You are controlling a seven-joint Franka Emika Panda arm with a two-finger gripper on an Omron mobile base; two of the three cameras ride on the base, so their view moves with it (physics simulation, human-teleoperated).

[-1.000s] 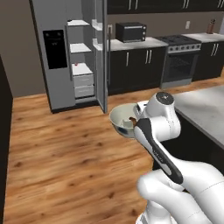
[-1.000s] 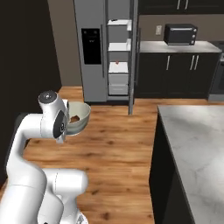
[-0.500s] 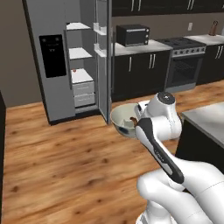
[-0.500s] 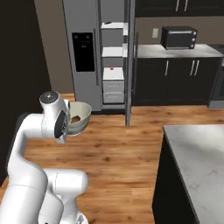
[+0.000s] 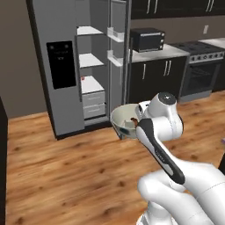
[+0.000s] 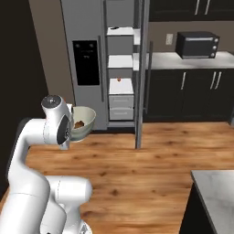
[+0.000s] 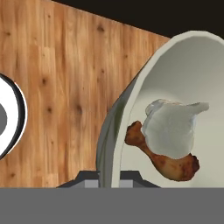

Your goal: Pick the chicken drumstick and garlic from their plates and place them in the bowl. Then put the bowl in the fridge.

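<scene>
My gripper [image 7: 109,178] is shut on the rim of the cream-white bowl [image 7: 183,74] and holds it in the air over the wooden floor. Inside the bowl lie the brown chicken drumstick [image 7: 170,164] and the pale garlic [image 7: 168,129], which rests on top of it. From the base, the bowl [image 5: 124,121] hangs in front of the gripper [image 5: 138,123], a short way from the grey fridge [image 5: 59,66]. The fridge [image 6: 84,55] has its right door open, showing white shelves. The bowl [image 6: 84,120] sits left of that opening. The plates are out of view.
The open fridge door [image 6: 141,68] stands edge-on to the right of the shelves. A small red item [image 6: 119,79] lies on one shelf. A black microwave [image 5: 147,39] sits on the counter, an oven [image 5: 200,74] beyond it. A marble counter corner [image 6: 215,192] is near right.
The whole scene has shifted and the fridge looms larger: the base has driven toward it. The bowl stays held in the same pose by the gripper.
</scene>
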